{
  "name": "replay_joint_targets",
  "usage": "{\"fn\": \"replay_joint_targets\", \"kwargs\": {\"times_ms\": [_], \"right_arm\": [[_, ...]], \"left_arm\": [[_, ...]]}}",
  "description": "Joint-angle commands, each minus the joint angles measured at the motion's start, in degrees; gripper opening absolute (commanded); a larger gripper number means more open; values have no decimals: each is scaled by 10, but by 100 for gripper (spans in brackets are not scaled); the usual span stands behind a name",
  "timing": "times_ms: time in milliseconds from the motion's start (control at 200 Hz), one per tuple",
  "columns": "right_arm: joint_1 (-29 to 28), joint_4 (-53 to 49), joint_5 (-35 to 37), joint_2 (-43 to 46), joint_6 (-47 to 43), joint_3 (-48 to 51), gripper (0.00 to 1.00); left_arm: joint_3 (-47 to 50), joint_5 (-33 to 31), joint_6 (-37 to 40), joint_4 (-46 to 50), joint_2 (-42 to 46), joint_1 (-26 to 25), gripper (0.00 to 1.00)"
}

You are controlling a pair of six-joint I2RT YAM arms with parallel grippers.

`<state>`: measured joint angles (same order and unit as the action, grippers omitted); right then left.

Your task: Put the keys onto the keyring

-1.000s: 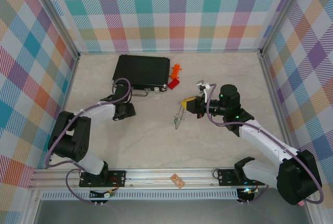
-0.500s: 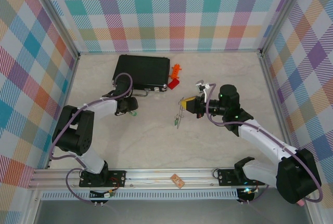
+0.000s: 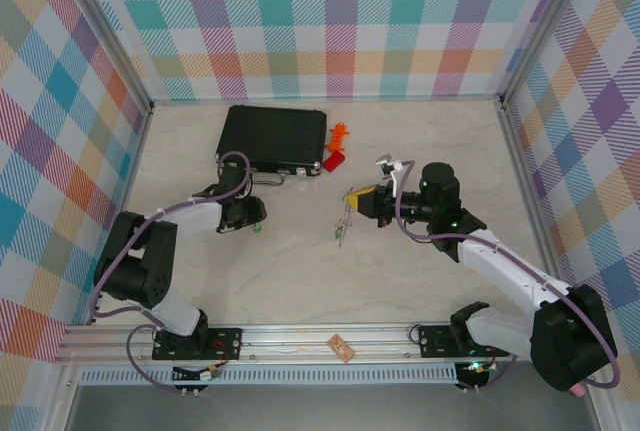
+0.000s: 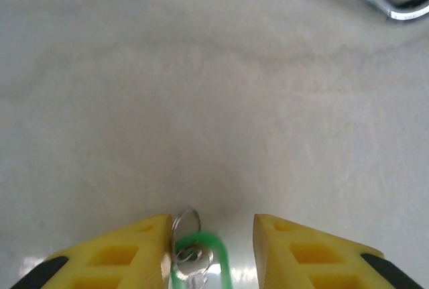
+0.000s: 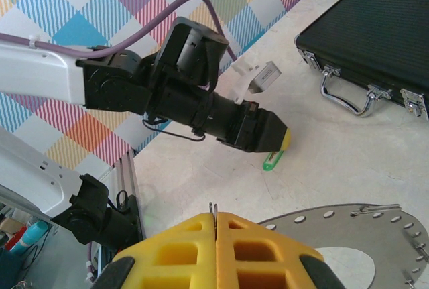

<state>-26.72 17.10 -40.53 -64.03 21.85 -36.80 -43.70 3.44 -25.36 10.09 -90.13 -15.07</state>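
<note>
Left gripper (image 3: 252,216) is sitting low over the table in the overhead view, just in front of the black case (image 3: 273,138). A green-tagged key (image 3: 258,226) is now peeking out at its tip, where a moment ago green was already showing. Well off to its side, the right gripper (image 3: 354,199) is staying clamped on the keyring (image 3: 346,215), with what looks like a second key (image 3: 340,237) dangling under it. Through the left wrist camera, the fingers (image 4: 134,252) are standing partly apart, and the key (image 4: 191,254) is lying between them against one finger, not pinched by both. From the right wrist, the closed right gripper (image 5: 216,218) is facing the left gripper (image 5: 271,135), the key (image 5: 271,161) poking out beneath its tip. The pickup seems to be getting under way, but the key is likely needing a firm pinch before travelling to the keyring.
</note>
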Motion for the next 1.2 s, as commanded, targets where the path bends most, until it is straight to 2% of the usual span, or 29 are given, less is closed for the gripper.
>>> {"fn": "replay_joint_targets", "kwargs": {"times_ms": [0,320,440,815,1195], "right_arm": [[-4,31,-14,-3,6,2,0],[-4,44,-23,-12,14,5,0],[-4,46,-24,-12,16,5,0],[-4,42,-23,-9,15,5,0],[-5,45,-25,-16,16,5,0]], "left_arm": [[30,23,-39,12,39,0,36],[98,46,-102,-19,110,-32,38],[97,15,-101,-17,105,-36,38],[65,-19,-69,-15,70,-36,39],[52,51,-65,-72,42,-48,38]]}}
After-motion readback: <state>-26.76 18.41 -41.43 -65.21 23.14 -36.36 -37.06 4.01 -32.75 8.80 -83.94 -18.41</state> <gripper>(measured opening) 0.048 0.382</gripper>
